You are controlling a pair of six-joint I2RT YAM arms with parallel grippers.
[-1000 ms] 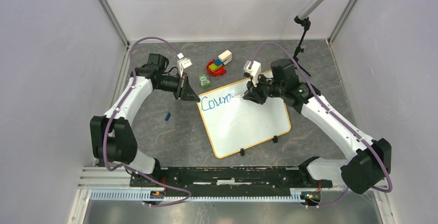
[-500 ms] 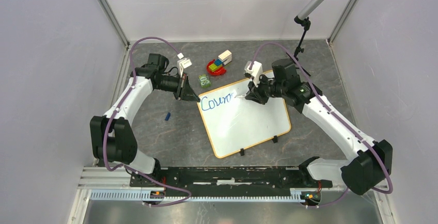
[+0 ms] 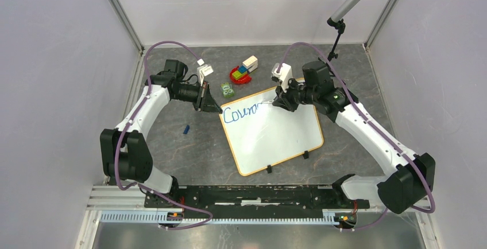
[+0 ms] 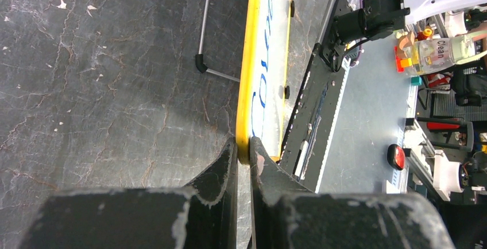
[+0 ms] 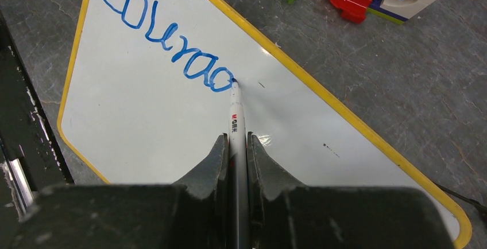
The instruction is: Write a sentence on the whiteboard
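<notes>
The whiteboard (image 3: 275,137) lies tilted on the table, white with a yellow rim and two black clips on its near edge. Blue writing (image 3: 241,113) reading "Coura" plus a round letter runs along its far edge; it also shows in the right wrist view (image 5: 166,45). My left gripper (image 3: 217,109) is shut on the board's far-left corner rim (image 4: 244,146). My right gripper (image 3: 279,102) is shut on a grey marker (image 5: 236,123), whose tip touches the board at the end of the last letter. The whiteboard (image 5: 172,123) fills the right wrist view.
A toy-brick pile (image 3: 242,71) and a small green owl block (image 3: 227,90) lie just beyond the board. A small blue piece (image 3: 186,129) lies left of it. A microphone stand (image 3: 336,42) stands at the back right. The rail (image 3: 252,194) runs along the near edge.
My right gripper has moved only slightly with the marker, and the blue writing has grown by a stroke. The left arm has not moved.
</notes>
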